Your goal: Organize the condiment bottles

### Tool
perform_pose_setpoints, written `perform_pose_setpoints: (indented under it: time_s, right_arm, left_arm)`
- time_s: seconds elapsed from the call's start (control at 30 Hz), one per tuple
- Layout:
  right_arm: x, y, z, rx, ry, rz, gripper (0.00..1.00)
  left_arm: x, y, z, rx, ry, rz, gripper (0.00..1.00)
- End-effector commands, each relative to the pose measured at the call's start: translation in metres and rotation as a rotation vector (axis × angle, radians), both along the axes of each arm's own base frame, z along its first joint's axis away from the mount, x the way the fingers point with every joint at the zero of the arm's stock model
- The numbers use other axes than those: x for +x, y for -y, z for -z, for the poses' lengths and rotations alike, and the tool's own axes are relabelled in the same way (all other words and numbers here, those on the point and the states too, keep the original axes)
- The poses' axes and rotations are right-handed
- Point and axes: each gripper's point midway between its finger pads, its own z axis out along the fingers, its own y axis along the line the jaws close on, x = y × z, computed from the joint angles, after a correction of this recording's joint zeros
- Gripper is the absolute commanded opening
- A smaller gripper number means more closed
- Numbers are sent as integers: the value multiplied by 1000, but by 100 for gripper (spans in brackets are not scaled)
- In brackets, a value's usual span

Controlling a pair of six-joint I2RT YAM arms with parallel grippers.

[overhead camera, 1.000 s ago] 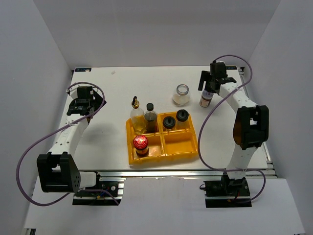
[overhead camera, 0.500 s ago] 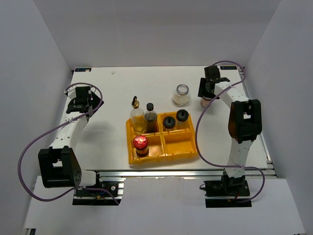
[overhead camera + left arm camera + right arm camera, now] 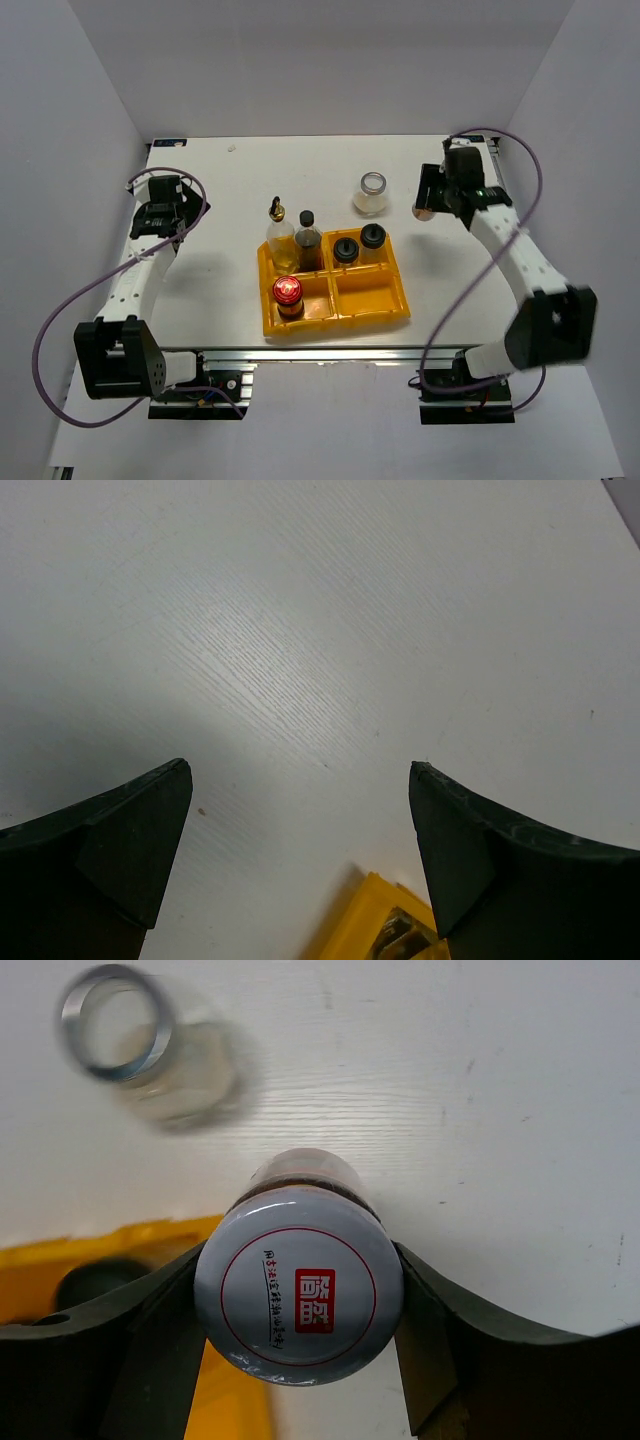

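My right gripper point(image 3: 428, 198) point(image 3: 300, 1260) is shut on the silver-lidded jar point(image 3: 423, 210) point(image 3: 298, 1285), its fingers pressing both sides of the lid, at the table's back right. The wide clear jar point(image 3: 371, 193) point(image 3: 150, 1050) stands just left of it. In the yellow tray point(image 3: 370, 300) stand the gold-topped bottle point(image 3: 277, 235), the dark black-capped bottle point(image 3: 307, 235), two black-lidded shakers point(image 3: 346, 248) point(image 3: 373, 236) and the red-lidded jar point(image 3: 288, 295). My left gripper point(image 3: 163, 218) point(image 3: 298, 770) is open over bare table, far left of the tray.
The tray's front right compartment point(image 3: 368, 288) holds nothing. A corner of the tray point(image 3: 365, 920) shows at the bottom of the left wrist view. White walls enclose the table on three sides.
My right gripper has closed on the silver-lidded jar, and the right arm's elbow has swung out to the right. The left arm has drawn slightly back to the left.
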Motion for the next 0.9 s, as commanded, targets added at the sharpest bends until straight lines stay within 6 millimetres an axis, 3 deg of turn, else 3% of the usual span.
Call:
perform_pose_setpoints:
  time_s: [0.0,0.03,0.07,0.13,0.17,0.23,0.27,0.37,0.47,0.63,0.8,0.87]
  right_arm:
    - [-36,-48,-75,151,228,-218,9]
    - [-50,-47,-93,167,283,-231,9]
    - [-71,-74,-88,196,267,-332,8]
    - [-100,-98,-104,234,310,-443,7]
    - [-121,-124,-104,250,305,-545,7]
    - [-146,-150,-110,275,314,-661,7]
    - [-167,-174,-109,287,302,-756,7]
    - [-201,-214,-98,285,271,-912,7]
    - [-215,-244,-78,246,228,-976,8]
    - [-218,-279,-50,178,186,-1003,9]
    - [-216,-293,-16,125,108,-999,11]
    - [-214,-294,-10,116,103,-989,19]
  left_arm:
    - [-5,5,-21,-23,67,19,98]
    - [-5,6,-21,-25,69,25,98]
    - [-7,7,-20,-28,66,28,98]
    - [-8,10,-19,-39,65,43,98]
    - [-10,11,-17,-44,64,49,98]
    - [-12,13,-16,-50,61,55,98]
    - [-13,13,-15,-49,59,57,98]
    - [-19,12,-15,-45,64,50,98]
    - [-24,12,-16,-45,70,48,98]
    - [-28,14,-14,-52,75,56,98]
    - [-28,14,-12,-52,72,56,98]
    - [-27,15,-11,-52,72,58,98]
